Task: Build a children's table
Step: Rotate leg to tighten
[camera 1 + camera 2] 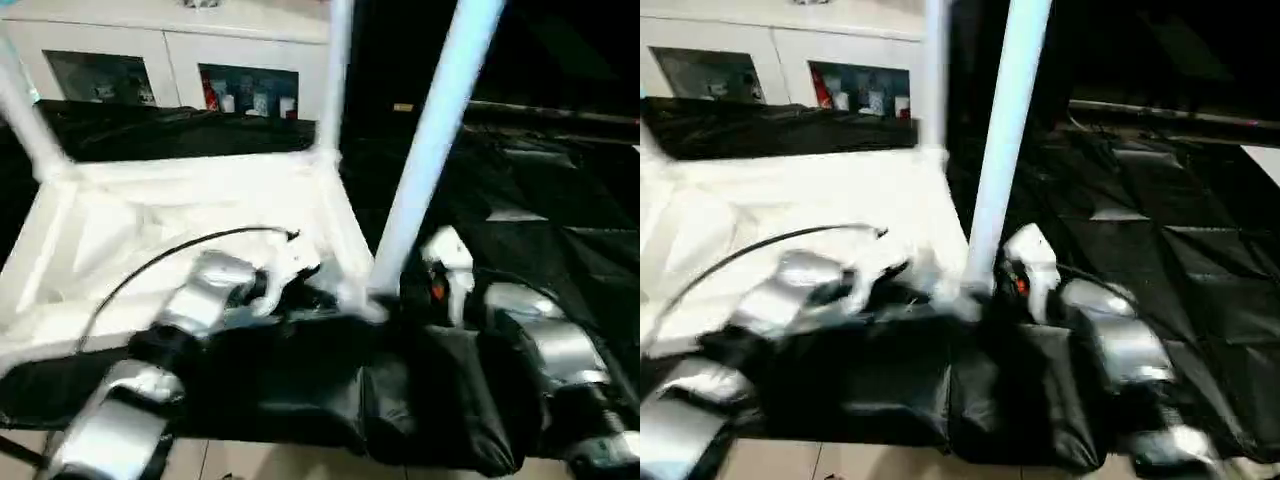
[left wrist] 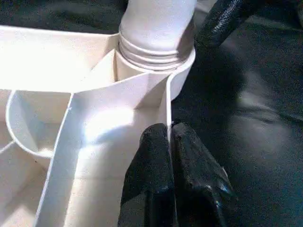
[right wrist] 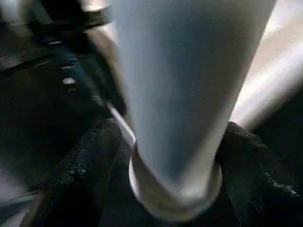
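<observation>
Tabletop (image 1: 190, 235) lies upside down on the black padded mat (image 1: 560, 240), ribbed underside up, in front of the white cabinet (image 1: 170, 60). Legs stand in its corner sockets; the near-right leg (image 1: 430, 150) rises from the corner socket (image 2: 182, 71) closest to both grippers.

Handling, my read: hollow plastic, light, fairly stiff, smooth and slippery. The tall leg gives a lot of leverage, so grab it low, just above the socket, and hold the tabletop by its rim wall (not the thin ribs).

Left gripper (image 2: 170, 151): fingers pressed together on the tabletop's rim wall just beside that socket, pinning the corner.

Right gripper (image 3: 170, 161): fingers wide apart, one on each side of the leg's base; left finger clear of it, right-side contact I can't tell, not clamped.
</observation>
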Available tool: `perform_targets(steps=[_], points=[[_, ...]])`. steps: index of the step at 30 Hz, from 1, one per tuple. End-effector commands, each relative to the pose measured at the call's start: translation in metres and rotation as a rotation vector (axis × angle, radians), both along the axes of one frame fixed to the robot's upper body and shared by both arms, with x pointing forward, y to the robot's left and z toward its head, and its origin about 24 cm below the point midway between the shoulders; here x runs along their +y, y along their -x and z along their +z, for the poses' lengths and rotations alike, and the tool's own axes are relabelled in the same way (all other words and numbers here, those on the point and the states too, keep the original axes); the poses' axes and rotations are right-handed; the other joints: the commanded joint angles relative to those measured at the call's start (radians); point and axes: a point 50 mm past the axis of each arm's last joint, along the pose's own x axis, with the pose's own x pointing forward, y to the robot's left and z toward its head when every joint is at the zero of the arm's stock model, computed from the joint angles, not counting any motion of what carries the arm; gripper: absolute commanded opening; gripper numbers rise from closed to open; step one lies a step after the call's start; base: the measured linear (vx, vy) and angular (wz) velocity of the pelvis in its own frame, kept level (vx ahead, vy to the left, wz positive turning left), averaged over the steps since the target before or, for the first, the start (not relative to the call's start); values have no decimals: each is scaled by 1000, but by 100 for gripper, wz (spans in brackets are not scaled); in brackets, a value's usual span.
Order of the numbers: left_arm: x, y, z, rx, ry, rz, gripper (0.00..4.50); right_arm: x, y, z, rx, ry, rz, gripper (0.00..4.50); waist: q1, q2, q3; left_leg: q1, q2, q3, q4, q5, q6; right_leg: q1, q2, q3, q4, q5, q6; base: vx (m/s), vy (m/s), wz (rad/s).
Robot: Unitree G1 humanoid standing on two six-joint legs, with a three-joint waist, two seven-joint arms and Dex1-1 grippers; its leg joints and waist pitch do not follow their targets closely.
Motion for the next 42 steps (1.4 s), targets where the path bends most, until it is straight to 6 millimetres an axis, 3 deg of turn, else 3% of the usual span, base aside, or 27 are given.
perform_targets(steps=[1,7,10,14,20,24,29,32,35,41,42], points=[[-16,7,7,29,81,-116,0,10,9,-2,48,-12,115,331,5,0,-44,-1,29,2,-60,-169,81,55,-52,43,-65,-101,-230,0,0,0],[-8,9,6,46,64,-130,0,6,18,-2,111,3,192,331,12,-2,-40,0,28,1,-63,-216,48,53,-56,44,-75,-213,-204,0,0,0],[-8,9,7,48,66,-131,0,6,20,-3,123,5,207,315,14,-2,-42,0,28,0,-63,-199,43,54,-55,45,-73,-203,-196,0,0,0],[-9,8,8,36,70,-120,0,9,21,-4,138,6,217,280,16,-2,-44,-2,26,1,-59,-164,49,55,-54,44,-67,-141,-210,0,0,0],[-11,5,7,3,68,-68,0,12,17,-4,130,-47,151,236,17,-1,-42,0,26,0,-61,-190,41,53,-56,44,-72,-191,-199,0,0,0],[-16,-9,3,-61,41,96,0,14,3,-17,107,-45,-68,220,8,-6,-40,0,22,-1,-63,-228,14,48,-57,43,-84,-292,-165,0,0,0],[-25,-24,0,-121,9,326,0,19,-11,-36,106,15,-358,207,0,-6,-41,0,21,-6,-67,-235,-5,47,-56,42,-87,-331,-138,0,0,0],[-42,-30,-3,-153,-4,465,0,29,-22,-49,104,70,-613,200,-10,-4,-42,2,19,-6,-68,-244,-22,42,-54,42,-87,-331,-135,0,0,0],[-64,-28,-5,-164,11,486,0,46,-32,-50,69,92,-757,200,-15,-2,-43,3,17,-6,-68,-256,-23,40,-55,43,-93,-350,-124,0,0,0],[-82,-23,-7,-182,15,440,0,68,-36,-40,39,18,-694,200,-18,2,-43,-1,16,-7,-70,-281,3,43,-50,43,-95,-328,-110,0,0,0],[-83,-22,-7,-183,13,433,0,71,-36,-38,53,-15,-678,232,-18,2,-42,-2,16,-6,-70,-285,7,44,-50,43,-96,-331,-110,0,0,0]])
